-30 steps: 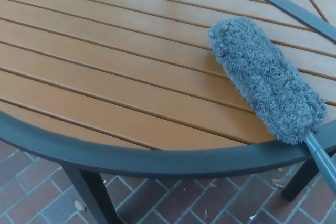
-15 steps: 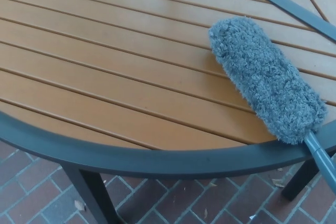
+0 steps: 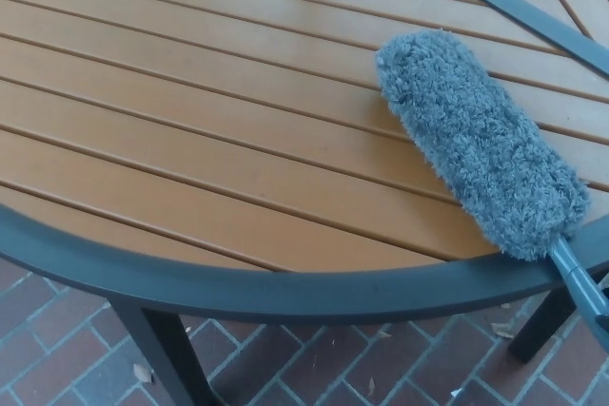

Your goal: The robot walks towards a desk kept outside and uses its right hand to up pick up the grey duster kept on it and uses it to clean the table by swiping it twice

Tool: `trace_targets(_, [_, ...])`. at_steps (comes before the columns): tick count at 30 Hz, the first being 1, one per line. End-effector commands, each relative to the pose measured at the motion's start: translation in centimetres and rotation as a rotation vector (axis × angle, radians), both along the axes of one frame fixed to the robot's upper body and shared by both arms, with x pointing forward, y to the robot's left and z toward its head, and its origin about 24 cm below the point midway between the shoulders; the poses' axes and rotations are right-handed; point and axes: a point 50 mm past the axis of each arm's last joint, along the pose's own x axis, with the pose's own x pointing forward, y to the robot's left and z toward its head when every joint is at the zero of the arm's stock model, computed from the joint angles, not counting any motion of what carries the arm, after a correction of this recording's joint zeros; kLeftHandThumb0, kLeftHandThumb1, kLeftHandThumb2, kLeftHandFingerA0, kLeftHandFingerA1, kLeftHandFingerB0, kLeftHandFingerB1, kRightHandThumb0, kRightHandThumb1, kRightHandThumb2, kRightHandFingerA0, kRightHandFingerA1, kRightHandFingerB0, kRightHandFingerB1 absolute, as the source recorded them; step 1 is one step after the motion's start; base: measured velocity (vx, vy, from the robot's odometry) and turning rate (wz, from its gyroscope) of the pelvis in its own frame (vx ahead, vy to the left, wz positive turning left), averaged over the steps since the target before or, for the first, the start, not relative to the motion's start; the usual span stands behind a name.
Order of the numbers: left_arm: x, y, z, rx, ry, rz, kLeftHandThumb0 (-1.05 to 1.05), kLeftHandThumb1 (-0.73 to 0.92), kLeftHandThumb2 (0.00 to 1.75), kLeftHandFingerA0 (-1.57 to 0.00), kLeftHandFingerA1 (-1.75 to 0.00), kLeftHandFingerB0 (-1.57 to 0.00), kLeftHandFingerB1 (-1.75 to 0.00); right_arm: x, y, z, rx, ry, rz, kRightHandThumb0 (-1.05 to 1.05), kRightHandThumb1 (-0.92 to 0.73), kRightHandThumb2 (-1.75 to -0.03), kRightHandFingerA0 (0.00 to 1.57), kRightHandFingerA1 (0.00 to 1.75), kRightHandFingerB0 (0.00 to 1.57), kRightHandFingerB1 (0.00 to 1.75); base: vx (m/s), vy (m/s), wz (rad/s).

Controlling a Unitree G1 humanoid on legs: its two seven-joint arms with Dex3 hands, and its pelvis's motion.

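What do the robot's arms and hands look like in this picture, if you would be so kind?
Only the dark fingertips of the right hand show in the head view at this moment, so the look of the rest cannot be described. Otherwise only the grey duster lying on the slatted wooden table, its handle reaching past the dark rim, and the brick floor below are visible.

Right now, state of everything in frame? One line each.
duster: lying flat on the table, fluffy head on the slats, held by nothing.
duster handle: sticking out past the table's rim at lower right, its end out of frame.
table: standing on the brick paving, dark curved rim, wooden slats bare apart from the duster.
left hand: not in view.
right hand: fingertips just in view at the right edge, by the duster's handle.
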Motion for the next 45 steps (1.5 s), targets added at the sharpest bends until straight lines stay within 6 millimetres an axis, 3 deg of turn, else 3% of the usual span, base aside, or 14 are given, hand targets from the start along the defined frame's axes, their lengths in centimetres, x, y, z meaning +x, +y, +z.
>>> trace_targets(1, [0.3,0.4,0.3,0.025,0.000,0.001,-0.17,0.64,0.58,-0.80,-0.51,-0.71,-0.48,0.7,1.1,-0.2,-0.041,0.040,0.049,-0.97,-0.74,-1.15,0.05,0.21,0.07,0.11,0.00,0.000,0.00])
trace_targets(16, [0.4,0.2,0.2,0.030,0.013,-0.022,-0.18,0.65,0.59,-0.82,-0.52,-0.73,-0.50,2.4,4.4,0.0,-0.103,0.030,0.060,-1.01,-0.66,-1.03,0.00,0.06,0.00,0.00,0.00,0.000,0.00])
trace_targets(19, [0.4,0.1,0.2,0.024,0.010,-0.023,-0.09,0.73,0.61,-0.82,-0.51,-0.74,-0.50,2.3,4.0,-0.4,-0.168,0.000,0.010,-0.86,-0.54,-0.90,0.00,0.18,0.00,0.03,0.00,0.000,0.00])
trace_targets(20, [0.4,0.1,0.2,0.023,0.009,-0.024,-0.11,0.70,0.60,-0.81,-0.52,-0.72,-0.50,2.3,4.0,-0.6,-0.186,-0.007,0.007,-0.71,-0.48,-0.82,0.11,0.54,0.00,0.09,0.00,0.000,0.00])
trace_targets(27, [0.4,-0.1,0.0,0.019,0.019,-0.033,-0.12,0.67,0.59,-0.80,-0.51,-0.72,-0.49,2.5,4.4,-2.3,-0.249,0.004,-0.029,-0.65,-0.49,-0.81,0.27,0.59,0.00,0.08,0.00,0.000,0.00])
trace_targets(29, [0.3,-0.1,0.0,0.017,0.019,-0.033,-0.11,0.70,0.60,-0.81,-0.52,-0.72,-0.50,2.6,5.0,-2.4,-0.261,-0.029,-0.020,-0.60,-0.47,-0.83,0.45,0.66,0.00,0.16,0.00,0.000,0.00])
trace_targets(30, [0.4,-0.1,0.0,0.016,0.020,-0.033,-0.11,0.70,0.60,-0.81,-0.52,-0.71,-0.49,2.7,5.2,-2.4,-0.259,-0.043,-0.024,-0.52,-0.59,-0.57,0.51,0.58,0.02,0.25,0.00,0.000,0.00])
trace_targets(31, [0.4,-0.1,-0.1,0.011,0.019,-0.031,-0.14,0.66,0.59,-0.84,-0.53,-0.73,-0.50,2.7,5.4,-2.5,-0.271,-0.057,-0.004,-0.52,-0.49,-0.79,0.73,0.76,0.19,0.46,0.00,0.000,0.00])
trace_targets(34, [0.4,-0.2,-0.2,0.005,0.022,-0.033,-0.12,0.68,0.60,-0.83,-0.52,-0.74,-0.50,2.8,6.3,-2.8,-0.306,-0.116,0.024,-0.34,-0.64,-0.59,0.86,0.82,0.31,0.36,0.00,0.000,0.00])
trace_targets(35, [0.4,-0.2,-0.2,0.003,0.025,-0.036,-0.07,0.71,0.60,-0.79,-0.52,-0.71,-0.50,2.9,6.8,-3.0,-0.332,-0.141,0.048,-0.25,-0.67,-0.61,0.85,1.29,0.41,0.40,0.00,0.000,0.00])
trace_targets(37, [0.4,-0.3,-0.3,-0.005,0.029,-0.033,-0.06,0.69,0.60,-0.78,-0.51,-0.71,-0.49,2.9,7.4,-3.2,-0.376,-0.162,0.103,-0.18,-0.66,-0.63,0.70,1.53,0.21,0.35,0.00,0.000,0.00])
trace_targets(39, [0.4,-0.3,-0.3,-0.010,0.032,-0.028,-0.06,0.69,0.60,-0.78,-0.51,-0.71,-0.49,2.9,7.8,-3.3,-0.398,-0.178,0.125,-0.18,-0.66,-0.63,0.70,1.53,0.21,0.35,0.00,0.000,0.00])
trace_targets(42, [0.4,-0.3,-0.4,-0.027,0.032,-0.017,-0.07,0.73,0.62,-0.80,-0.51,-0.74,-0.50,3.0,8.2,-3.4,-0.426,-0.249,0.153,-0.34,-0.56,-0.59,0.72,1.38,0.80,0.56,0.00,0.000,0.00])
trace_targets(45, [0.3,-0.4,-0.4,-0.028,0.032,-0.024,-0.09,0.69,0.60,-0.80,-0.51,-0.73,-0.49,2.7,8.2,-3.6,-0.440,-0.306,0.157,-0.25,-0.64,-0.62,0.75,1.41,0.61,0.54,0.00,0.000,0.00])
